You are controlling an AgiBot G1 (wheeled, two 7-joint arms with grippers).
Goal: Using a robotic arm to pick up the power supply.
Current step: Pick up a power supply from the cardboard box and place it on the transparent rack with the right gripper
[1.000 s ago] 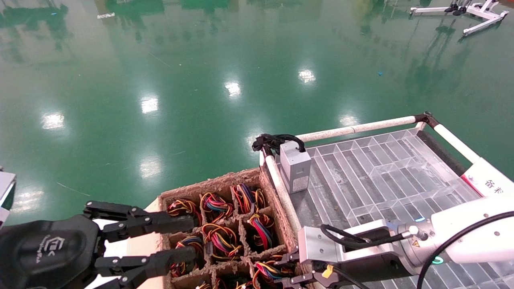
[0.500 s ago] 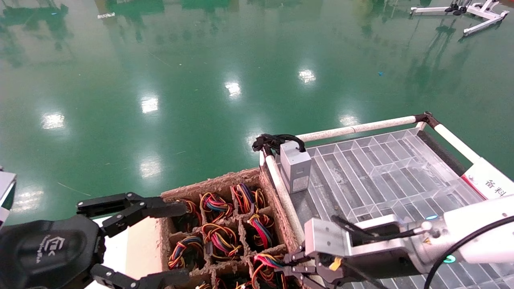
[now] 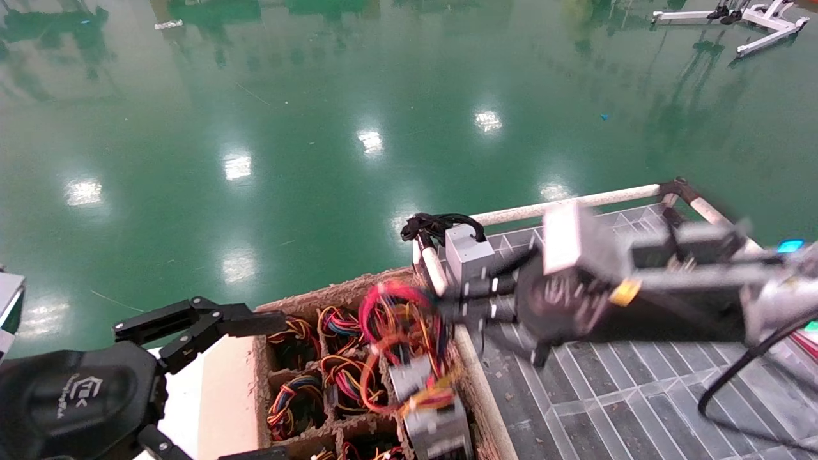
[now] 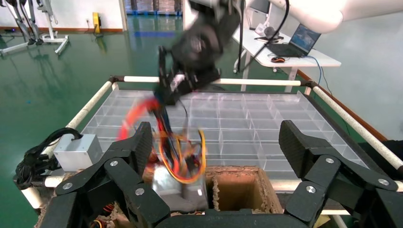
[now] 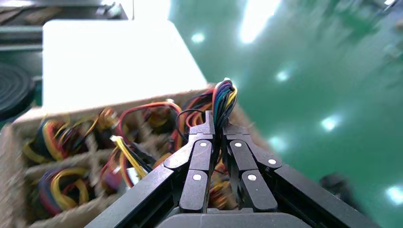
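Right hand [image 3: 447, 300] at centre frame, clamped on the wire bundle [image 3: 399, 319] of the power supply [image 3: 434, 421], which dangles low centre over the brown pulp tray [image 3: 268, 383]. Left hand [image 3: 211, 383] at lower left, fingers spread wide. Second grey box [image 3: 470, 255] just behind, on the clear divider tray [image 3: 613, 383].

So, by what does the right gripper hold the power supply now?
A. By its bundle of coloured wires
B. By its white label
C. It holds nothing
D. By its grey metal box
A: the right gripper is shut on the wire bundle, and the power supply hangs below.
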